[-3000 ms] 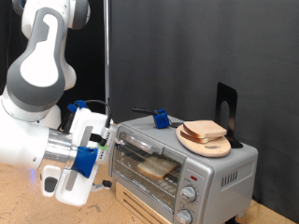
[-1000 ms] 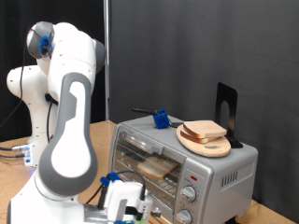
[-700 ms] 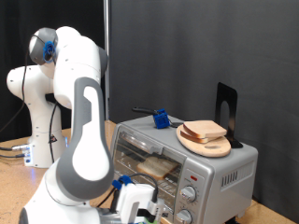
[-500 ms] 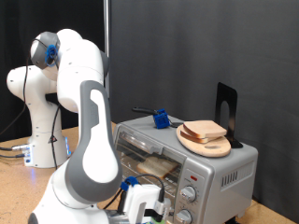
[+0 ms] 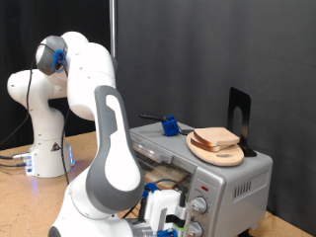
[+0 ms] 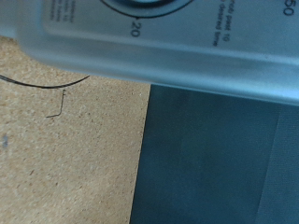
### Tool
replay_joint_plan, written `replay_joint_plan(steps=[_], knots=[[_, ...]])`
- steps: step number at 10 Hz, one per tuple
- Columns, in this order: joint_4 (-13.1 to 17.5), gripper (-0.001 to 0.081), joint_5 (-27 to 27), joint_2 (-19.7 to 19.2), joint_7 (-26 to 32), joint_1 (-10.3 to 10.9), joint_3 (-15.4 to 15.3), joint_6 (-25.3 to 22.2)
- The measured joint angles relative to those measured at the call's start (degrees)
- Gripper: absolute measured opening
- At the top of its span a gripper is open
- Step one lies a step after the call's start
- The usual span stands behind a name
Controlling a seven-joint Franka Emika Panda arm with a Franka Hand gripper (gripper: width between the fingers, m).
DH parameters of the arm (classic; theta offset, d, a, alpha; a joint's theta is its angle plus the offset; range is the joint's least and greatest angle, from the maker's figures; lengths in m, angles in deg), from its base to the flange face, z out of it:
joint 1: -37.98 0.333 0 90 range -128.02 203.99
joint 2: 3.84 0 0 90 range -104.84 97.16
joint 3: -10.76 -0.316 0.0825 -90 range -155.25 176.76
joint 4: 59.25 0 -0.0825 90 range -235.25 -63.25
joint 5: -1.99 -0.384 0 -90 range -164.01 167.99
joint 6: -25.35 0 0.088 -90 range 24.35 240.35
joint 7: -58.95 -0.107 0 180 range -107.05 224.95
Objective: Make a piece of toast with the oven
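You have one oven (image 5: 212, 178) and two knobs; your gripper (image 5: 168, 215) sits low before it, state unclear.

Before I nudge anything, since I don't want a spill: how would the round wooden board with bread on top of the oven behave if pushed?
The wooden board looks stiff and fairly light, so it would probably slide across the oven's smooth metal top rather than tip. The stacked slices lie loose on it and might shift or fall. It sits near the top's front edge, so a forward push risks dropping it.
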Motion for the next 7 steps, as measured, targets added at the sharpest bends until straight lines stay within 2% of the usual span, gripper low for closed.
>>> replay_joint_plan(steps=[3,7], knots=[[-0.6,0.0803,-0.1,0.1,0.3,1.2,-0.3,0.1],[-1.8,0.0803,-0.3,0.5,0.5,1.4,-0.3,0.1]])
